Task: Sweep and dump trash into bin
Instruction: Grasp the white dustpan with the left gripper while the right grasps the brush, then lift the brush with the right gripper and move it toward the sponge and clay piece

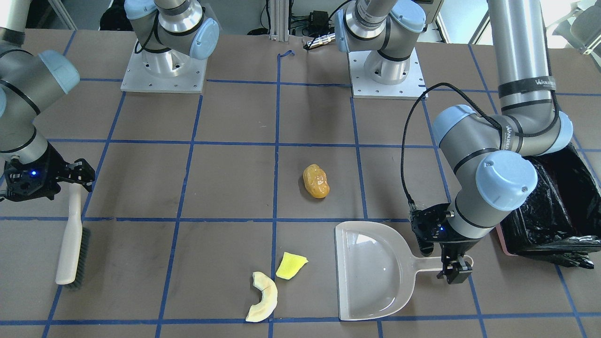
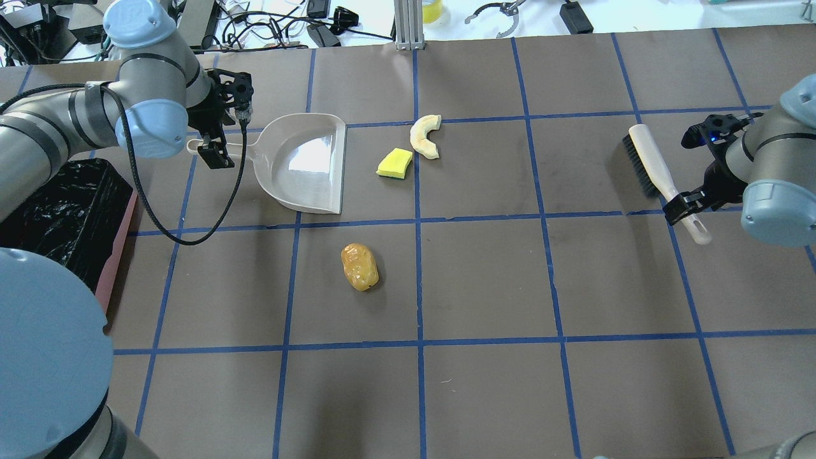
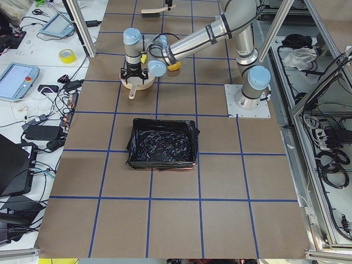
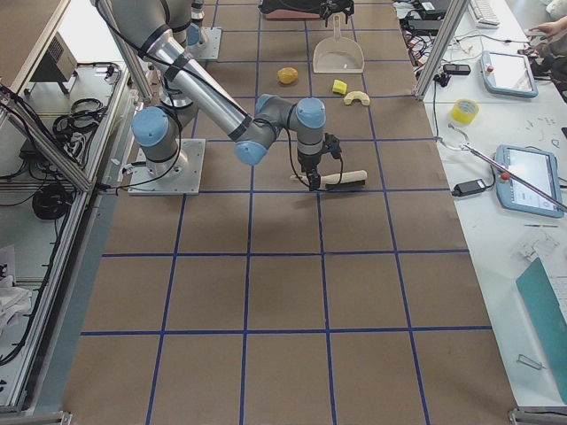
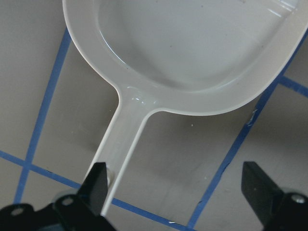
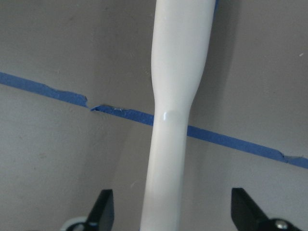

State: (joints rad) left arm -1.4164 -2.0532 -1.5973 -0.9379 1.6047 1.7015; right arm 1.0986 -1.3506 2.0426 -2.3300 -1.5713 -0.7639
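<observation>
Poised with the left tool over the handle end of a pale dustpan, jaws spread wide, gripping nothing. Poised likewise with the right tool over the handle of a hand brush, jaws also apart, nothing clamped.

Lying on the brown counter between the two arms: a yellow wedge just beside a cream crescent, both near the dustpan's open edge, and an orange-brown lump nearer the robot, apart from the pair. Off to the robot's left, well apart from the scraps: the bin, pink-sided, lined in black plastic.

Judged to be at the pick-up step, with nothing swept yet. To do it well: centre the left tool first, going by the left wrist view, with the handle close against one finger rather than midway. Then lower and close. On the brush, already centred between the fingers in the right wrist view, close squarely across the narrow waist of the handle.

Only in the wrist views: the open gaps beside each handle. Only in the side view from the robot's left: the bin's whole open mouth. From above, just one corner of it.
</observation>
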